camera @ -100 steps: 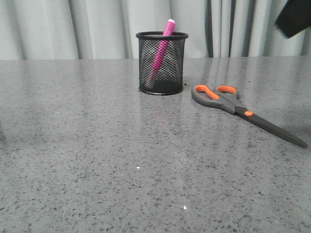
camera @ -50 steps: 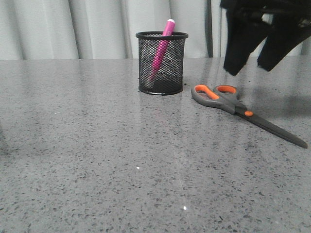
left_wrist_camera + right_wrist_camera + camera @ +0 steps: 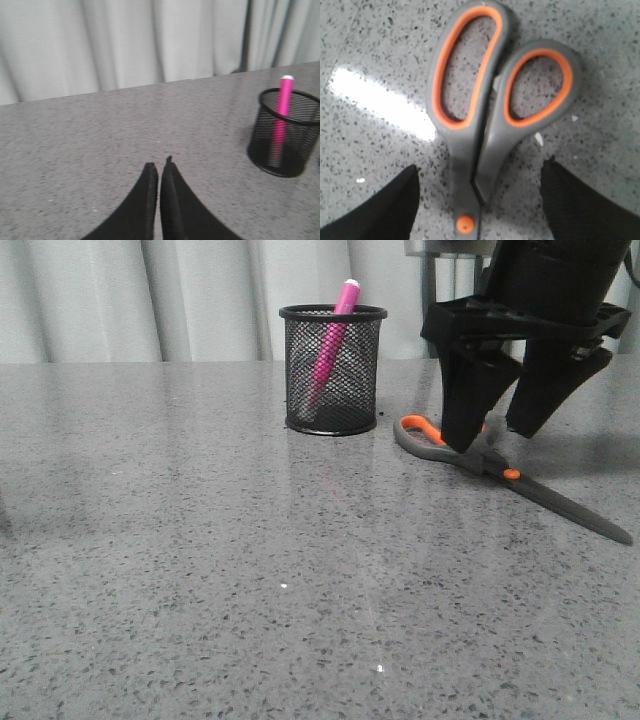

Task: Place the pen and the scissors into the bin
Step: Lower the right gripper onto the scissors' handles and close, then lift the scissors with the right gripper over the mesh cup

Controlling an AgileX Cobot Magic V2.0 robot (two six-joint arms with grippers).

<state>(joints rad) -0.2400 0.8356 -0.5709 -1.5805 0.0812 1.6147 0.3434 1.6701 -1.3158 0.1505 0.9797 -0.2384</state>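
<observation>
**Right pincer spread over the scissors' handles**

Well, no brand, label or writing can be read on anything I see. Around me lie the grey speckled table and a pale curtain behind it; nothing stands between my right pincer and the scissors. My fingers are spread wide, one on each side of the closed handles, near the orange pivot dot, not touching them. The scissors lie flat right beneath me, loops pointing away from my wrist. The bin stands off to my left, apart from the scissors, with the pen leaning inside, its tip above the rim. My left pincer is pressed closed, holding nothing, with the bin some way off.
</observation>
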